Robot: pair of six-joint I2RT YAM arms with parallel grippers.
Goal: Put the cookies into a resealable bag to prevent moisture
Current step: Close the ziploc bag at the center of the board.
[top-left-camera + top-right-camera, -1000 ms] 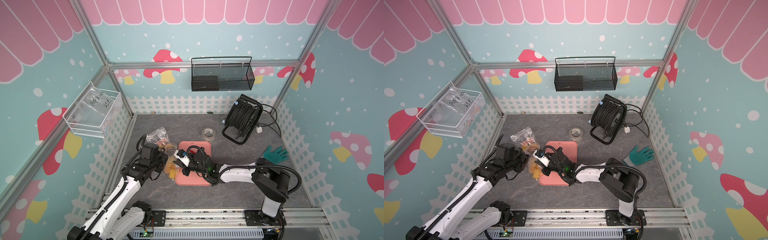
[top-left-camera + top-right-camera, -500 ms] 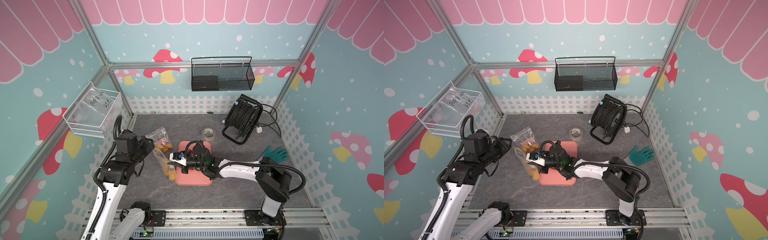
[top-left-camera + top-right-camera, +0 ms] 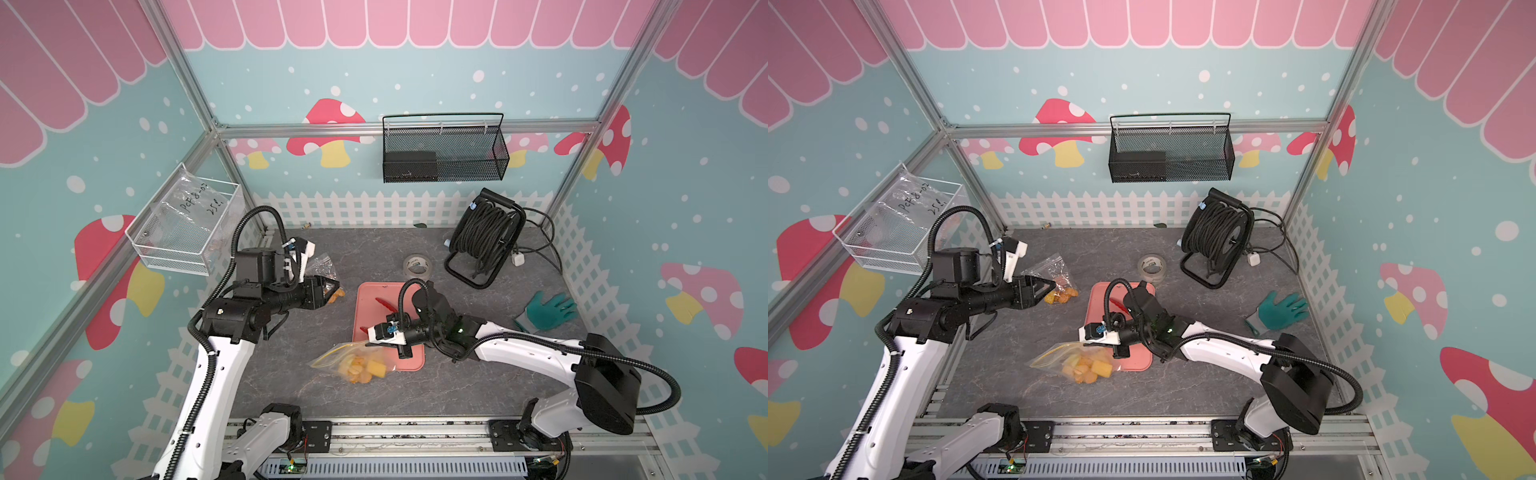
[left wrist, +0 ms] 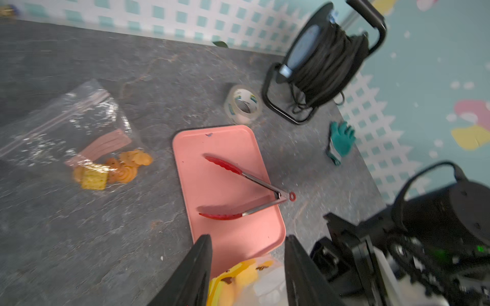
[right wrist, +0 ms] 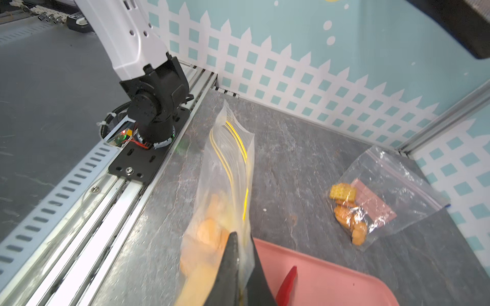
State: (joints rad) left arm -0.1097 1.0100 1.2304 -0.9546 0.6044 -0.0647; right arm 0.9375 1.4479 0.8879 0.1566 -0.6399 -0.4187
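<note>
The resealable bag (image 3: 353, 365) (image 3: 1075, 361), clear with a yellow zip strip, hangs in the air over the front left corner of the pink tray (image 3: 374, 299). Several golden-orange cookies (image 3: 361, 370) (image 3: 1088, 370) sit inside it. My right gripper (image 3: 365, 342) (image 5: 241, 235) is shut on one edge of the resealable bag (image 5: 225, 172). My left gripper (image 3: 332, 286) (image 4: 248, 238) is open and empty. It is raised at the back left, well away from that bag, above a second clear bag (image 3: 1050, 266). More cookies (image 4: 124, 169) (image 5: 350, 220) lie in that second bag.
Red tongs (image 4: 238, 172) lie on the tray. A tape roll (image 3: 417, 266), a black cable reel (image 3: 484, 237) and a green glove (image 3: 548, 309) are at the back and right. A white wire basket (image 3: 183, 232) hangs on the left wall. A white fence rings the floor.
My left gripper has opened, let go of the bag and pulled almost straight up. My right gripper has drawn the bag a little toward the front.
</note>
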